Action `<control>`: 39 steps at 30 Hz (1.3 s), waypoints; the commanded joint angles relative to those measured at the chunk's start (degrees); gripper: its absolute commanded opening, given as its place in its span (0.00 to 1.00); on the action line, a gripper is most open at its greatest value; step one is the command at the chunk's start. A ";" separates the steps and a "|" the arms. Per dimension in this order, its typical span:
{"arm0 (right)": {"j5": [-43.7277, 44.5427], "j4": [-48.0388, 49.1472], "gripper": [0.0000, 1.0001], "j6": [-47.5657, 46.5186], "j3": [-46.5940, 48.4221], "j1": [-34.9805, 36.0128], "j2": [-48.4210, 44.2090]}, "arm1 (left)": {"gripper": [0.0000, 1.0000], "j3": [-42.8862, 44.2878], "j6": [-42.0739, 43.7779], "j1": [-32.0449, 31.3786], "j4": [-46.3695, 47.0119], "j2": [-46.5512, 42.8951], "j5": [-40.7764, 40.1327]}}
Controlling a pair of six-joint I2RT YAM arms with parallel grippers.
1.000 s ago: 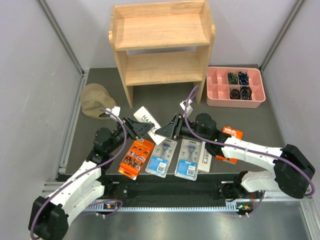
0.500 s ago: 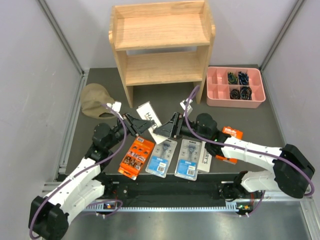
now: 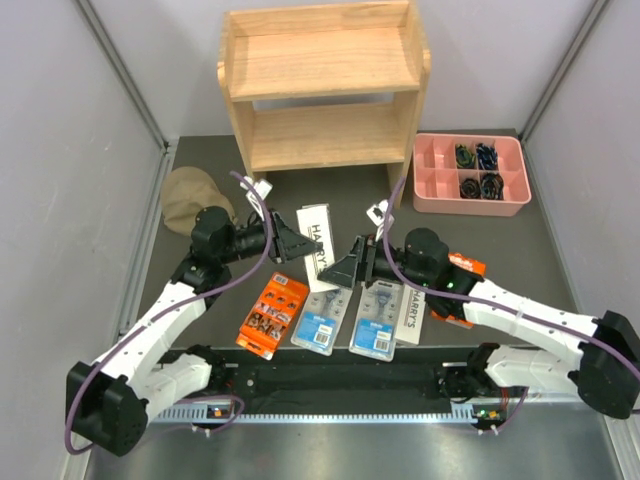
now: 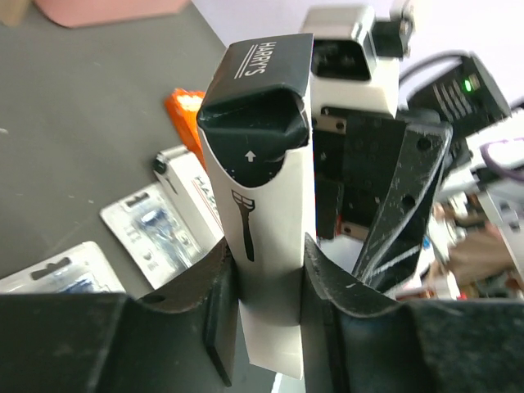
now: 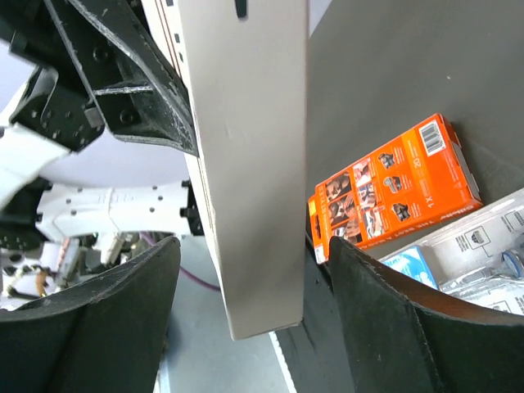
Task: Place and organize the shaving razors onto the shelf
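I am holding one white HARRY'S box (image 3: 322, 228) in my left gripper (image 3: 303, 245), its jaws pinching the sides. The box is in front of the shelf (image 3: 320, 65), and its long side is pointing from the shelf toward me. My right gripper (image 3: 340, 272) is spreading wide around its near end, maybe not touching. The pink tray (image 3: 432, 200) is holding small dark bits (image 3: 478, 170).

Overhead, wrists close, apparently sharing box (image 4: 270, 246)

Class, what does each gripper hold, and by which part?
The left gripper clamps the long white HARRY'S box by its middle; the right gripper holds nothing.
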 commanded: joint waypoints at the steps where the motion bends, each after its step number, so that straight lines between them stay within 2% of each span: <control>1: -3.41 -1.92 0.73 -4.32 2.21 -0.06 -3.17 | 0.34 3.65 2.65 0.24 1.90 -0.22 7.93; 10: -7.55 -2.97 0.68 -5.02 2.04 -0.06 -3.26 | 0.33 3.91 2.13 0.24 1.72 -1.01 5.21; 15: -7.11 -3.15 0.66 -4.67 0.72 -0.06 -4.13 | 0.32 3.12 -0.59 0.24 5.15 -0.84 3.45; 18: -5.80 -3.32 0.56 -4.32 -0.16 -0.06 -4.84 | 0.31 2.68 -1.91 0.24 6.81 -0.40 3.18; 21: -4.13 -3.77 0.40 -3.70 -0.86 -0.06 -5.10 | 0.32 1.98 -3.23 0.24 8.75 -0.13 3.80; 24: -2.72 -3.24 0.34 -3.09 -1.57 -0.06 -5.98 | 0.33 1.45 -3.59 0.24 9.02 -0.13 3.97; 26: -2.19 -2.98 0.27 -2.82 -1.92 -0.06 -6.16 | 0.36 1.37 -3.41 0.24 8.58 -0.31 3.80; 28: -1.75 -3.06 0.20 -2.65 -1.92 0.12 -6.25 | 0.41 1.36 -2.36 0.24 7.44 -0.66 3.45; 31: -1.31 -2.98 0.16 -2.21 -2.35 -0.05 -6.68 | 0.57 1.98 0.27 0.24 3.32 -1.27 2.14; 32: -0.96 -3.06 0.15 -1.95 -2.44 -0.06 -6.86 | 0.66 2.15 1.15 0.24 1.83 -1.45 1.61; 33: -0.79 -3.15 0.15 -1.86 -2.53 0.03 -6.95 | 0.70 2.85 2.90 0.24 -1.06 -1.80 0.82; 37: -0.43 -3.85 0.14 -1.86 -2.36 -0.05 -7.13 | 0.99 5.49 7.39 0.24 -10.72 -2.94 -4.98; 39: -0.17 -4.38 0.13 -1.77 -2.27 -0.06 -7.13 | 0.99 6.98 9.67 0.24 -14.42 -3.64 -9.02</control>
